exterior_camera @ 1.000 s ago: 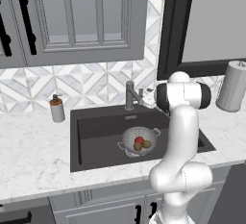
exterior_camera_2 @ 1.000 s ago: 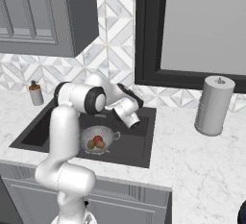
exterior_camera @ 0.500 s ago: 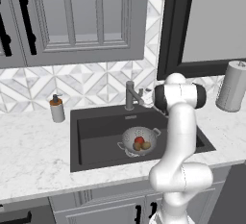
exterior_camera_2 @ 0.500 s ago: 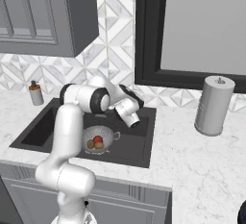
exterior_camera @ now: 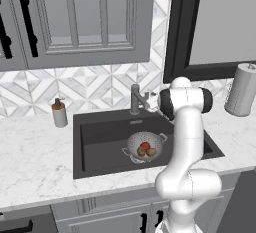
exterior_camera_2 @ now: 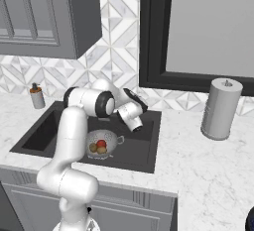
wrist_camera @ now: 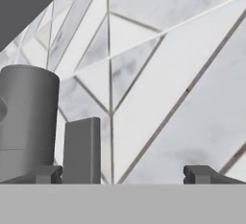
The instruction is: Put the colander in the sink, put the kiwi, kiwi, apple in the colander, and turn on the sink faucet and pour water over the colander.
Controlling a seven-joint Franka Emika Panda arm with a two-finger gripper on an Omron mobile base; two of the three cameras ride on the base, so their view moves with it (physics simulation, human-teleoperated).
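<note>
Most of the job looks done, judging from how things lie. The sink (exterior_camera: 105, 137), a dark grey rectangular basin sunk into the marble bench (exterior_camera: 35, 177), holds the colander (exterior_camera: 145, 146) toward its right, near side. The colander is a round silver bowl pierced with small holes, with a loop handle on each side, and it sits upright on the basin floor. Inside it lie the apple (exterior_camera: 145, 146), small and bright red, toward the far side, and the two kiwis (exterior_camera: 146, 152), brownish-olive ovals, side by side at the near side, touching or nearly touching each other and the apple.

What is left is the water. No blue stream shows below the faucet (exterior_camera: 136, 98), so I judge that it is not yet turned on. It is a short grey post at the far edge of the sink with an angled spout pointing right and forward; its small side lever is too small to place in the base views.

The pincer (wrist_camera: 124, 174) is released, jaws wide and holding nothing. In the hand view the grey post rises close at the left, beside one fingertip (wrist_camera: 48, 174), with the tiled wall behind. Whether the fingertip touches the faucet I cannot tell.
</note>
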